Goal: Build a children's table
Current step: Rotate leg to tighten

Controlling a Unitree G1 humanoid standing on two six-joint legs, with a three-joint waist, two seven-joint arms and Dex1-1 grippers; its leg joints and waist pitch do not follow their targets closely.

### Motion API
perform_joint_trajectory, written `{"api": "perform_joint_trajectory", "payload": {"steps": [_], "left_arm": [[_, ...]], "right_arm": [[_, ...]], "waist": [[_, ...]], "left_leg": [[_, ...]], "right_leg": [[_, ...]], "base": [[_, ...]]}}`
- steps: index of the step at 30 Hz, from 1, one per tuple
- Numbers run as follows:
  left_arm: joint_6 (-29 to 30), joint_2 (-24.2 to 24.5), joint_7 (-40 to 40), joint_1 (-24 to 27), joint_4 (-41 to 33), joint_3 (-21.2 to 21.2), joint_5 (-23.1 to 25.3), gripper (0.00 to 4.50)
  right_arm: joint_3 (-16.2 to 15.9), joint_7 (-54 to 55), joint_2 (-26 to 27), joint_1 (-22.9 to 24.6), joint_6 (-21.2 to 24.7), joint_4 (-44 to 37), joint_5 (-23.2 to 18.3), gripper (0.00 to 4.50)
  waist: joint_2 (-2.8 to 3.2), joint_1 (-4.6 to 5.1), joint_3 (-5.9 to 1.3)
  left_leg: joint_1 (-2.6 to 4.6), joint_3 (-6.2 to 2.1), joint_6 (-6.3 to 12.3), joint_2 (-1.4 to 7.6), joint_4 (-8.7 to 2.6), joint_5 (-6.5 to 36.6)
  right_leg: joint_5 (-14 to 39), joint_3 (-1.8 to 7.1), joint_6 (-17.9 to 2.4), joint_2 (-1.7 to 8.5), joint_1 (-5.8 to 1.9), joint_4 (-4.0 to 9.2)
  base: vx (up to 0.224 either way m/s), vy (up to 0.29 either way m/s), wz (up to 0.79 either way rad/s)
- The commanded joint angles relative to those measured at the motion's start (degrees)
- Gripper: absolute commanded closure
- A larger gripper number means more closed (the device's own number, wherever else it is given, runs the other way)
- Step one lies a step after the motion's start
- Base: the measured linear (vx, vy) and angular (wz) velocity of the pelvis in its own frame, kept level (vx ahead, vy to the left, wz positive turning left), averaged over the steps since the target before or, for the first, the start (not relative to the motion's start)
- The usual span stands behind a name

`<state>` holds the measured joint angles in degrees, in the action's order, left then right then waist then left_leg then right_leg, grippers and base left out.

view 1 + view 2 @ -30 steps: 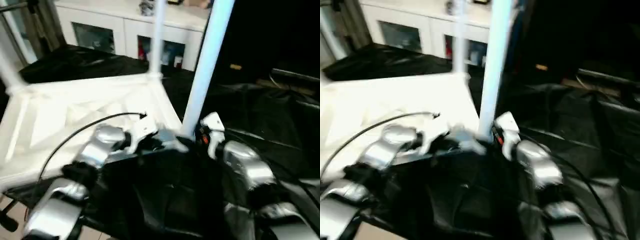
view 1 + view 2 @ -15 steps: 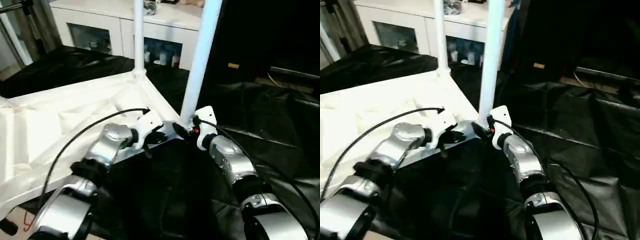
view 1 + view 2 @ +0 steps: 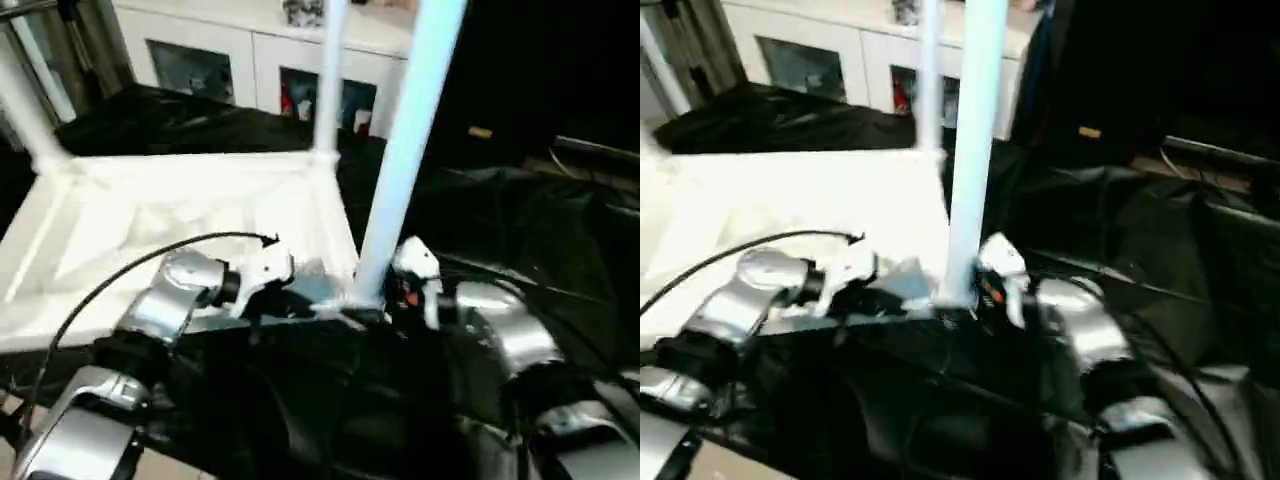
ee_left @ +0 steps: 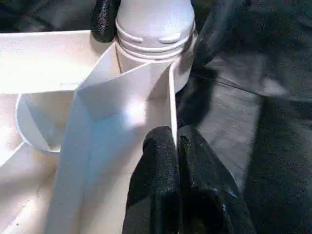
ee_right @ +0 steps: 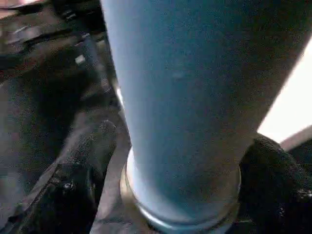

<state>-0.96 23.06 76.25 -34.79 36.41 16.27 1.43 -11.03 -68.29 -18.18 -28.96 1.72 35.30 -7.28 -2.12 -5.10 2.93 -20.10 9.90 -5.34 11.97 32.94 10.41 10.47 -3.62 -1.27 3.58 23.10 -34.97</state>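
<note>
Behind, white cabinet (image 3: pixel 250 60), black cloth (image 3: pixel 520 230)

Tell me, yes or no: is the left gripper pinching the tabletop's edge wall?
Yes. The left gripper has its jaws closed on the thin white wall of the tabletop.

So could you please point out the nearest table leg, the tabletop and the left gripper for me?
nearest table leg (image 3: pixel 400 170), left eye view, mid-tube.
tabletop (image 3: pixel 150 215), left eye view, ribbed underside.
left gripper (image 4: pixel 176 161), left wrist view, between fingertips on the rim.
</note>
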Motion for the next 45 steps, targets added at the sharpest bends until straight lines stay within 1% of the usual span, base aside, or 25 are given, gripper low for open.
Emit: {"api": "perform_joint_trajectory", "payload": {"steps": [1, 2, 3, 5, 11, 12, 15, 18, 19, 20, 21, 22, 23, 24, 25, 26, 30, 32, 33, 35, 36, 37, 41, 43, 45], "left_arm": [[-0.7, -0.3, 2.2, 0.5, -1.1, 0.2, -2.4, 4.5], [-0.6, -0.2, 2.5, 0.5, -1.2, 0.2, -2.5, 4.5], [-0.3, 0.0, 3.2, 0.8, -1.6, 0.2, -2.8, 4.5], [0.1, 0.0, 3.5, 1.1, -2.1, 0.2, -2.9, 4.5], [0.5, -0.6, 3.4, 1.5, -2.2, -0.1, -3.3, 4.5], [0.5, -0.6, 3.4, 1.5, -2.2, -0.1, -3.3, 4.5], [1.6, -1.9, -0.2, 1.0, -1.3, -0.6, -2.4, 4.5], [2.2, -3.7, -6.2, -0.1, 0.8, -1.5, -0.8, 4.5], [2.3, -4.5, -8.1, -0.5, 1.1, -1.8, -0.5, 4.5], [2.3, -4.5, -8.1, -0.5, 1.1, -1.8, -0.5, 4.5], [3.0, -5.7, -10.6, -1.0, 1.6, -2.0, 0.0, 4.5], [3.6, -7.2, -14.0, -1.7, 2.2, -2.3, 0.7, 4.5], [3.8, -7.5, -14.6, -1.9, 2.3, -2.3, 0.8, 4.5], [5.3, -10.7, -21.0, -3.5, 3.8, -3.1, 1.6, 4.5], [5.3, -10.7, -21.0, -3.5, 3.8, -3.1, 1.6, 4.5], [6.1, -12.5, -24.4, -4.4, 4.7, -3.6, 1.8, 4.5], [6.0, -15.7, -27.7, -5.5, 5.5, -3.6, 2.1, 4.5], [5.7, -16.6, -27.3, -5.4, 5.0, -3.1, 2.2, 4.5], [5.7, -16.6, -26.1, -5.0, 4.4, -2.6, 2.2, 4.5], [5.7, -16.5, -25.2, -4.6, 4.0, -2.3, 2.3, 4.5], [5.6, -16.0, -24.0, -4.1, 3.5, -2.0, 2.3, 4.5], [5.6, -15.7, -23.4, -3.8, 3.3, -1.8, 2.4, 4.5], [4.9, -13.8, -20.1, -2.8, 2.4, -1.3, 1.8, 4.5], [5.2, -12.7, -17.9, -2.3, 1.6, -1.0, 1.5, 4.5], [5.1, -10.8, -13.7, -1.7, 0.6, -0.5, 0.8, 4.5]], "right_arm": [[-0.8, -2.4, -0.5, 0.8, 1.1, -1.3, -0.9, 0.85], [-0.8, -2.4, -0.5, 0.8, 1.2, -1.4, -1.0, 0.85], [-0.7, -3.2, -0.6, 1.1, 2.1, -2.1, -1.3, 0.98], [-0.9, -3.7, -0.6, 1.6, 2.9, -3.0, -1.7, 1.2], [-1.3, -4.3, -0.2, 2.8, 5.1, -5.2, -2.6, 1.72], [-1.3, -4.3, -0.2, 2.8, 5.1, -5.2, -2.6, 1.72], [-0.9, -2.5, 0.5, 3.5, 5.1, -5.1, -2.4, 1.8], [0.1, 1.0, 1.5, 4.1, 5.4, -4.8, -2.4, 1.82], [0.6, 4.8, 2.6, 3.6, 4.7, -3.2, -1.3, 1.82], [0.6, 4.8, 2.6, 3.6, 4.7, -3.2, -1.3, 1.83], [1.3, 10.8, 4.3, 2.8, 3.9, -0.4, 0.4, 1.83], [2.3, 17.3, 6.2, 1.9, 3.8, 2.5, 1.6, 1.83], [2.5, 18.2, 6.6, 1.8, 3.8, 2.9, 1.8, 1.83], [4.6, 29.2, 10.4, -0.1, 3.9, 7.1, 2.8, 1.83], [4.6, 29.2, 10.4, -0.1, 3.9, 7.1, 2.8, 1.83], [5.8, 34.2, 12.4, -1.2, 4.8, 8.8, 2.9, 1.83], [5.9, 39.6, 15.8, -2.9, 4.4, 10.1, 3.8, 1.83], [4.6, 39.6, 16.6, -3.5, 2.3, 10.2, 5.1, 1.83], [4.5, 38.0, 16.9, -3.6, 1.5, 9.9, 4.5, 1.48], [4.9, 37.0, 17.2, -3.7, 1.1, 10.0, 3.8, 1.48], [5.3, 35.5, 17.1, -3.7, 1.1, 9.7, 2.9, 1.24], [5.7, 34.7, 17.1, -3.8, 1.1, 9.7, 2.3, 1.24], [5.1, 32.6, 14.7, -3.8, 0.3, 9.2, 2.8, 0.82], [4.6, 29.7, 13.1, -3.5, -0.6, 8.8, 2.9, 0.82], [3.5, 22.8, 10.1, -2.5, -1.2, 6.4, 1.9, 0.82]], "waist": [[-0.31, -0.12, -3.33], [-0.24, -0.13, -3.3], [-0.43, -0.07, -3.27], [-0.4, -0.1, -3.29], [-0.51, -0.14, -3.36], [-0.54, -0.16, -3.35], [-0.55, -0.16, -3.35], [-0.68, -0.05, -3.17], [-0.67, -0.13, -3.16], [-0.77, 0.13, -3.05], [-0.82, 0.19, -3.07], [-0.69, 0.39, -2.98], [-0.77, 0.67, -2.92], [-0.75, 0.83, -2.99], [-0.7, 1.15, -2.94], [-0.69, 1.33, -3.12], [-0.51, 1.46, -3.2], [-0.55, 1.45, -3.38], [-0.49, 1.42, -3.44], [-0.42, 1.36, -3.49], [-0.45, 1.38, -3.48], [-0.43, 1.38, -3.51], [-0.37, 1.41, -3.6], [-0.34, 1.42, -3.55], [-0.27, 1.4, -3.5]], "left_leg": [[0.16, 0.24, 3.34, 1.64, -3.49, 10.9], [0.2, 0.2, 3.03, 1.66, -3.55, 11.1], [0.21, 0.2, 2.89, 1.66, -3.59, 11.3], [0.27, 0.16, 2.74, 1.67, -3.6, 11.4], [0.14, 0.16, 2.82, 1.6, -3.55, 10.1], [0.13, 0.18, 2.83, 1.59, -3.52, 10.0], [0.14, 0.19, 2.83, 1.53, -3.49, 10.0], [0.37, 0.2, 2.46, 1.46, -3.57, 11.4], [0.49, 0.16, 2.27, 1.45, -3.59, 11.7], [0.28, 0.07, 2.02, 1.33, -3.7, 12.2], [0.22, 0.01, 1.91, 1.3, -3.71, 12.4], [0.39, 0.01, 1.18, 1.31, -3.79, 12.8], [0.29, -0.25, 0.56, 1.17, -3.89, 13.6], [0.16, -0.29, 0.24, 1.21, -3.94, 13.4], [0.28, -0.32, -0.36, 1.13, -3.96, 13.9], [0.52, -0.31, -0.35, 1.12, -3.83, 13.9], [0.33, -0.08, 1.02, 1.06, -3.71, 13.2], [0.05, -0.1, 1.58, 1.07, -3.73, 12.3], [-0.02, -0.07, 1.92, 1.06, -3.69, 11.8], [-0.05, 0.01, 2.42, 1.07, -3.62, 11.0], [-0.06, 0.02, 2.5, 1.1, -3.63, 10.9], [-0.09, 0.04, 2.86, 1.1, -3.59, 10.6], [-0.13, 0.07, 3.26, 1.18, -3.53, 9.9], [-0.18, 0.04, 3.41, 1.22, -3.54, 10.0], [-0.13, 0.11, 3.82, 1.24, -3.49, 10.4]], "right_leg": [[13.8, 2.72, -11.3, 4.34, -2.86, 4.17], [14.4, 2.73, -11.2, 4.4, -2.77, 4.24], [14.9, 2.71, -11.2, 4.38, -2.74, 4.31], [15.3, 2.73, -10.9, 4.4, -2.74, 4.34], [13.6, 2.72, -11.0, 4.31, -2.83, 4.12], [13.6, 2.72, -11.0, 4.31, -2.83, 4.11], [13.8, 2.71, -11.0, 4.36, -2.79, 4.17], [17.0, 2.77, -10.2, 4.42, -2.58, 4.66], [18.2, 2.75, -9.8, 4.51, -2.53, 4.82], [20.0, 2.67, -9.2, 4.55, -2.57, 4.96], [20.9, 2.62, -8.8, 4.59, -2.65, 5.01], [22.8, 2.63, -8.4, 4.64, -2.24, 5.25], [25.5, 2.45, -7.4, 4.72, -2.48, 5.43], [26.1, 2.44, -7.1, 4.78, -2.55, 5.38], [27.0, 2.4, -6.7, 4.69, -2.27, 5.6], [26.9, 2.46, -6.5, 4.74, -2.22, 5.65], [21.9, 2.56, -7.9, 4.55, -2.19, 5.43], [19.3, 2.49, -8.3, 4.52, -2.51, 5.1], [17.8, 2.52, -8.6, 4.53, -2.62, 4.94], [16.0, 2.54, -9.3, 4.54, -2.7, 4.79], [15.5, 2.54, -9.5, 4.51, -2.7, 4.72], [14.8, 2.55, -9.8, 4.56, -2.81, 4.65], [12.3, 2.52, -10.9, 4.51, -2.99, 4.32], [12.0, 2.48, -11.2, 4.57, -3.07, 4.28], [11.8, 2.56, -11.6, 4.56, -3.02, 4.3]], "base": [[0.0, 0.0, 0.0], [0.0, 0.0, 0.0], [0.0, 0.0, 0.0], [0.0, 0.0, 0.0], [0.0, 0.0, 0.0], [0.0, 0.0, 0.0], [0.0, 0.0, 0.0], [0.0, 0.0, 0.0], [0.0, 0.0, 0.0], [0.0, 0.0, 0.0], [0.0, 0.0, 0.0], [0.0, 0.0, 0.0], [0.0, 0.0, 0.0], [0.0, 0.0, 0.0], [0.0, 0.0, 0.0], [0.0, 0.0, 0.0], [0.0, 0.0, 0.0], [0.0, 0.0, 0.0], [0.0, 0.0, 0.0], [0.0, 0.0, 0.0], [0.0, 0.0, 0.0], [0.0, 0.0, 0.0], [0.0, 0.0, 0.0], [0.0, 0.0, 0.0], [0.0, 0.0, 0.0]]}}
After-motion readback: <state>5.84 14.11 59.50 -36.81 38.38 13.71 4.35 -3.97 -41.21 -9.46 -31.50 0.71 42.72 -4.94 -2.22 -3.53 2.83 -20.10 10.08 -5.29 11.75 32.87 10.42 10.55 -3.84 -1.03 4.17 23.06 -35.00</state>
